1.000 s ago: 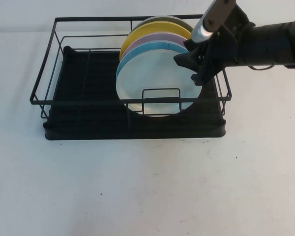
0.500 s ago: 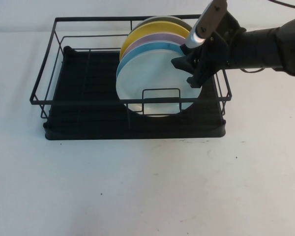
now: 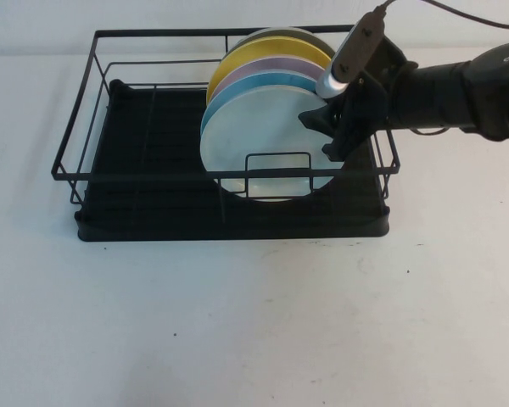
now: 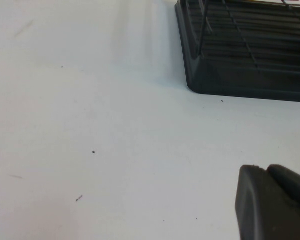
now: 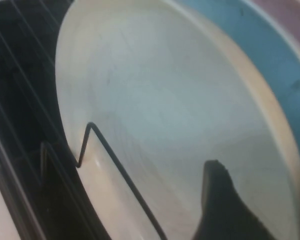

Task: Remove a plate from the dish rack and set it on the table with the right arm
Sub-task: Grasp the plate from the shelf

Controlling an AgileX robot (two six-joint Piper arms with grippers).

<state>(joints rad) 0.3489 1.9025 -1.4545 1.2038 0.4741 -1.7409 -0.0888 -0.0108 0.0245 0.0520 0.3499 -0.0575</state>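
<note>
The white plate stands on edge at the front of a row of plates in the black wire dish rack. It fills the right wrist view. My right gripper is open at the plate's right rim. One finger is in front of the plate's face and the other is behind the rim. My right arm reaches in from the right over the rack. My left gripper is shut and empty low over the table, near a corner of the rack.
Behind the white plate stand a light blue plate, a lilac plate, a yellow plate and a dark one. The rack's left half holds nothing. A wire loop crosses the white plate's lower front.
My right gripper has moved a little down and turned, closing in on the white plate's right rim. The plates have not moved.
</note>
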